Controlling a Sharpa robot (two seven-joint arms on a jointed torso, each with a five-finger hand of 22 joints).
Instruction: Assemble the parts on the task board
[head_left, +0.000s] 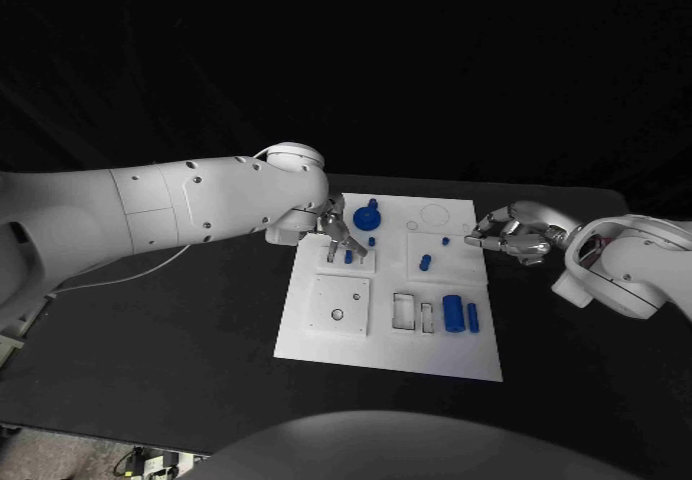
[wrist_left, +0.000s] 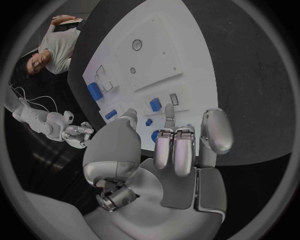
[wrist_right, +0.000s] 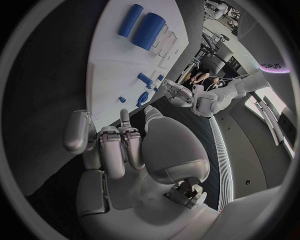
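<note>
Task board (head_left: 433, 345), a white rectangular plate, lies mid-counter (head_left: 173, 340); its near end carries a square panel with a round hole, two small rectangular recesses, then a fat blue cylinder (head_left: 453, 313) with a thin blue pin (head_left: 472, 318) just beside it. Farther up: a short blue peg (head_left: 426, 263), a blue knobbed part (head_left: 368, 214). Left hand (head_left: 336, 232) over the board's far-left area, fingers down around a small blue piece, grip unclear; right hand (head_left: 508, 236) at the far-right edge, fingers curled, holding nothing.

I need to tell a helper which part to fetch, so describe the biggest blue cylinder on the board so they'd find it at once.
Start at the white board mid-table and go to its near right corner. Two blue pieces lie there side by side, right of two small rectangular slots. The cylinder is the fatter one, nearer the slots; its neighbour is a thin rod.
</note>
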